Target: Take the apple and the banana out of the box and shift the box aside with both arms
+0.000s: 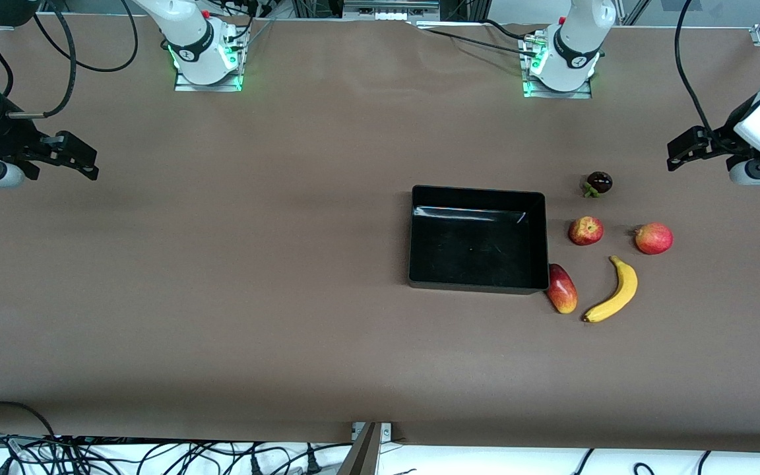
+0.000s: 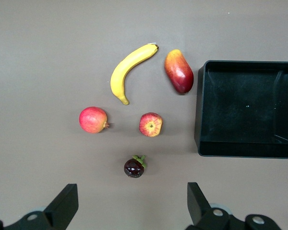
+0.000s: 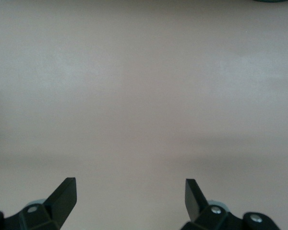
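The glossy black rectangular plastic box (image 1: 479, 239) with low walls is recorded right of centre in the front view, resting on the brown paper-covered surface (image 1: 221, 277); nothing lies inside it.

Five small toy fruits are noted to the right of the box in that frame, all toward the left arm's end of the surface:
- An elongated red-yellow mango-shaped fruit (image 1: 562, 288) is seen at the box's lower right corner, touching it or just beside it; which cannot be told.
- A curved yellow banana (image 1: 614, 291) lies just beside the mango-shaped fruit, apart from it.
- A round red-yellow apple (image 1: 586, 231) sits above the banana in the frame, near the box's right wall.
- A round red fruit with a small pointed tip (image 1: 654, 238) lies beside the apple, farther toward the frame's right edge.
- A dark purple round fruit with green leaves (image 1: 598, 183) is uppermost in the group.

The left claw (image 1: 687, 149) is observed at the right edge of the front view, in the air over bare surface, fingers spread wide and holding nothing. In the left wrist view all five fruits and the box are visible between and above the spread fingers (image 2: 65, 203).

The right claw (image 1: 70, 155) is at the left edge of the front view, likewise spread and holding nothing, over bare surface.
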Controlling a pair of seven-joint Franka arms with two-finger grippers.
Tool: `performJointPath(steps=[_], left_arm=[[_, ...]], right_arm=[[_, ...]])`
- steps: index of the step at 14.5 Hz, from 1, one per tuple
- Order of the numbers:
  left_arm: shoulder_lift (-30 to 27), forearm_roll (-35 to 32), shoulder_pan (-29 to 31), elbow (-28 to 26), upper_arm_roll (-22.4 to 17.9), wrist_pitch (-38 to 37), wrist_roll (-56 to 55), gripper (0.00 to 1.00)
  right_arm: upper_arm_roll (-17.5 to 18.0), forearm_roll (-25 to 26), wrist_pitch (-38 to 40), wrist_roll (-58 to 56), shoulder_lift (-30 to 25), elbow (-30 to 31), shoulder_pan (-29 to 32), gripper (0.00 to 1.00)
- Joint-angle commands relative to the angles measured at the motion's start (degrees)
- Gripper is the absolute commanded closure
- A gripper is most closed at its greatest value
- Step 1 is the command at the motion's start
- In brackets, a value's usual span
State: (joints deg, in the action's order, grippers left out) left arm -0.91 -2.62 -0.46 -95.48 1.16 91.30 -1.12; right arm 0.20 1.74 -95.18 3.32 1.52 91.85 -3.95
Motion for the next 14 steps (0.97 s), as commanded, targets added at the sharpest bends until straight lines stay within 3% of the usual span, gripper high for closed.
performJointPath(steps=[1, 14], left_arm=[[-1.6, 0.5, -1.4, -1.5, -1.1, 1.0, -1.5, 0.0], [-1.1, 0.5, -1.1, -0.5, -0.4, 0.1, -1.9, 0.0]], right_arm=[[0.4, -1.1, 0.3, 0.2, 0.3, -1.0, 0.6, 0.0], [0.4, -1.1, 0.3, 0.2, 0.3, -1.0, 0.6, 0.0]])
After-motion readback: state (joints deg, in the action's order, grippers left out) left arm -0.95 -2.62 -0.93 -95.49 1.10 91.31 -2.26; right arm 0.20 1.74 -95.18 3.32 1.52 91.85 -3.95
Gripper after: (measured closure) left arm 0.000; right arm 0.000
